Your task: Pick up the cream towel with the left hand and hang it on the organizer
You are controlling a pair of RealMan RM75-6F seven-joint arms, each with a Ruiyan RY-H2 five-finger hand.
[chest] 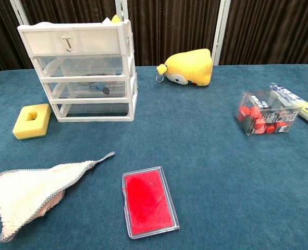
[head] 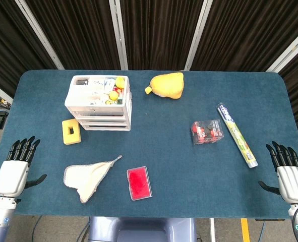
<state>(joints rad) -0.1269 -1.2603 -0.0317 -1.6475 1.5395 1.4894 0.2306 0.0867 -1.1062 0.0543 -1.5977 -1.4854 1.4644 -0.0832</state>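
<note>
- Cream knitted towel with a grey stitched edge point(head: 88, 177) lies crumpled and flat on the blue felt-covered worktop point(head: 189, 171), front-left area; one corner tapers to a point toward the right and back. Nothing is touching it.
- Left robot hand point(head: 16, 169), white palm with black fingers, sits at the worktop's left front edge, near the towel but apart from it; fingers straight and spread, thumb out to the side, nothing held. Seen in the head view only.
- White plastic three-drawer organizer point(head: 99, 103) stands behind the towel, well apart, in the left back part of the worktop. Its open top tray holds small mixed items, some yellow. In the chest view a small hook shows on its front top panel.
- Yellow sponge block with a square hole point(head: 71, 131) lies just beside the organizer's front-left corner.
- Clear flat case with a red insert point(head: 139, 183) lies just right of the towel, not touching.
- Yellow plush toy point(head: 166, 85) lies right of the organizer, near the back edge.
- Clear box of red and black pieces point(head: 207, 131) is right of centre; a long printed tube point(head: 237, 135) lies diagonally just beside it.
- Right robot hand point(head: 289, 174) rests at the right front edge, fingers spread, holding nothing.
</note>
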